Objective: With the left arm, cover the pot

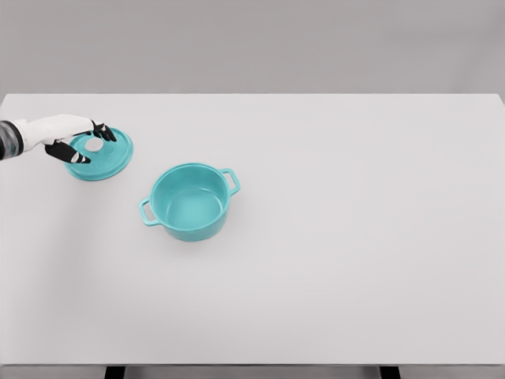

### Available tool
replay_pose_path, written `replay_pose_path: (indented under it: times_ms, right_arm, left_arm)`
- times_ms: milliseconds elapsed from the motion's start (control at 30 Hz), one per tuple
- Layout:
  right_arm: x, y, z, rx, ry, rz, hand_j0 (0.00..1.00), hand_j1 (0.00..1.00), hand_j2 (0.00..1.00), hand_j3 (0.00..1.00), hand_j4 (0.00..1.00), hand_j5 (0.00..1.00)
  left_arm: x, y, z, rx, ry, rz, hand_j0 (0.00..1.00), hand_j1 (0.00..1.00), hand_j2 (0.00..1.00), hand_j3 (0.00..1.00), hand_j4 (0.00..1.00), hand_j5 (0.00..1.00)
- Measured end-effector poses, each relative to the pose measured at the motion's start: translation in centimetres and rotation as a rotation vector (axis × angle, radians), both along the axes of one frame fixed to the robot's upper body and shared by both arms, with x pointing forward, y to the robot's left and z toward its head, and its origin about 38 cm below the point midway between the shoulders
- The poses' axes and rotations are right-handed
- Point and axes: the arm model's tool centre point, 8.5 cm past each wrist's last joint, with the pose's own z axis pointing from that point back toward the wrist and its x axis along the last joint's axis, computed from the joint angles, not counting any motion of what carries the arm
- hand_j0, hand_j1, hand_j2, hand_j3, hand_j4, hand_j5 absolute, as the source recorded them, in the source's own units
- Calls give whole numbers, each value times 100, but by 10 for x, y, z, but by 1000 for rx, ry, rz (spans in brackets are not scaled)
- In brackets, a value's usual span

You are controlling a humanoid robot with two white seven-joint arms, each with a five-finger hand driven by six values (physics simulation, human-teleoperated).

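Now left hand [79, 144] over lid [106, 162], pot [189, 202] uncovered nearby.

White table [355, 260] fills most of view w/ dark legs [115, 372] at front edge; plain grey wall [252, 43] behind, even light.

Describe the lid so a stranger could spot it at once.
Start from the white table and find the teal pot near its middle. Up and to its left lies the lid, under the left hand: a flat teal disc with a pale knob, unlike the deep, two-handled pot.
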Motion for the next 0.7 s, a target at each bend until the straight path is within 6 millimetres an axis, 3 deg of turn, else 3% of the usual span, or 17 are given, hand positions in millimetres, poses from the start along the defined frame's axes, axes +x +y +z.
replay_pose_path:
  times_ms: [300, 700]
  right_arm:
    - [0, 0, 0, 0, 0, 0, 100, 100, 100, 100, 100, 100]
    - [0, 0, 0, 0, 0, 0, 100, 100, 100, 100, 100, 100]
  left_arm:
    - [-1, 2, -2, -1, 6, 6, 59, 59, 59, 59, 59, 59]
    - [-1, 2, -3, -1, 9, 6, 59, 59, 59, 59, 59, 59]
